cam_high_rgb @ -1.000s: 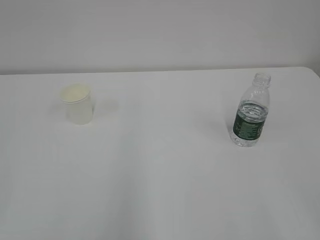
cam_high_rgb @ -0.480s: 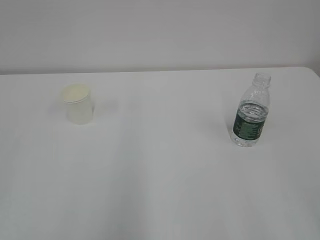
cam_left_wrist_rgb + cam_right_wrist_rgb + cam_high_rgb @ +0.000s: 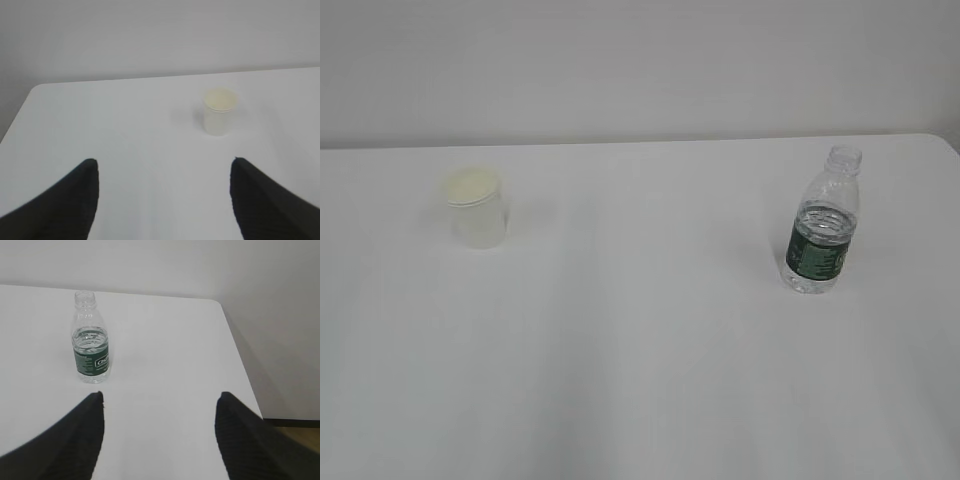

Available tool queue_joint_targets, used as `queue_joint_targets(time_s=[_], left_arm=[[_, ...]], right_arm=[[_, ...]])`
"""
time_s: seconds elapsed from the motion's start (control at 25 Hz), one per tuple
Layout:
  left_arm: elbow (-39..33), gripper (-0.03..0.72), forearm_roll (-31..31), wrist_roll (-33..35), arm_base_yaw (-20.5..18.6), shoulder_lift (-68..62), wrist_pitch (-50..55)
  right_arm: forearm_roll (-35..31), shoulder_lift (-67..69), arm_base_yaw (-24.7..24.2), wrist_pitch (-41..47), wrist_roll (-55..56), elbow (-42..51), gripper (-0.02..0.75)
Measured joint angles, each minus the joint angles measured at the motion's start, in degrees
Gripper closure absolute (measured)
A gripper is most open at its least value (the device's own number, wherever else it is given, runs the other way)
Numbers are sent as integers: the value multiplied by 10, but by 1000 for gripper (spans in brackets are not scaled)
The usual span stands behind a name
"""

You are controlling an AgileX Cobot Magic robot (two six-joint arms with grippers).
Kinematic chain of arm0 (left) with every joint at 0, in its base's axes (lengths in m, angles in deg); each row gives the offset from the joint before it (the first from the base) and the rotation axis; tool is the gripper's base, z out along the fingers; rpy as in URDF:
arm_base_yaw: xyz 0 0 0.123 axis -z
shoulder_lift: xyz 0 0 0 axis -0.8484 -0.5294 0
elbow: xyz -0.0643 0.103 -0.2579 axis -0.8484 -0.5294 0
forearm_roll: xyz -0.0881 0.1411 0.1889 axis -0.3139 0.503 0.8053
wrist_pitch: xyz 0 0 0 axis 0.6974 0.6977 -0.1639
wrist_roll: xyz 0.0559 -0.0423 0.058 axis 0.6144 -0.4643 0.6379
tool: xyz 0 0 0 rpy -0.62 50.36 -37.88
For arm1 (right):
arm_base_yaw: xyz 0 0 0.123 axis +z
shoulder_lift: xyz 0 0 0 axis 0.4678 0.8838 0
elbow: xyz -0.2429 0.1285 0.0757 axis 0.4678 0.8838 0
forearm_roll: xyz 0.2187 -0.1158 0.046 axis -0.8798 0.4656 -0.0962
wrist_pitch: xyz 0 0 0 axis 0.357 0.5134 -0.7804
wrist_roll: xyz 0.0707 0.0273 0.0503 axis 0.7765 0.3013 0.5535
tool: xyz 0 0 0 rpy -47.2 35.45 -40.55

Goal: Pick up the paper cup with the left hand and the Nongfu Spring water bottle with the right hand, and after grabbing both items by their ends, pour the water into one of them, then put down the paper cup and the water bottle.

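Nothing has moved since earlier. Paper cup [image 3: 219, 111] stands upright ahead of the wide-open left gripper [image 3: 164, 200]; Nongfu Spring water bottle [image 3: 90, 338] stands ahead-left of the wide-open right gripper [image 3: 160, 435]. Approach stage; next, both must advance and grasp.

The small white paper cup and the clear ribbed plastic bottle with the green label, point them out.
small white paper cup [image 3: 477, 218], exterior view, side wall.
clear ribbed plastic bottle [image 3: 817, 249], exterior view, green label band.

The paper cup [image 3: 219, 111] stands upright on the white table [image 3: 125, 130], well beyond the left gripper's [image 3: 164, 172] spread fingers [image 3: 75, 200]
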Motion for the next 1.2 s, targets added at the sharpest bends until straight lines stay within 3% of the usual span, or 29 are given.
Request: queue_joint_targets(time_s=[1.2], left_arm=[[0,101,10,1,0,-196,-203]], right_arm=[[0,225,0,-226,-7,0,206]])
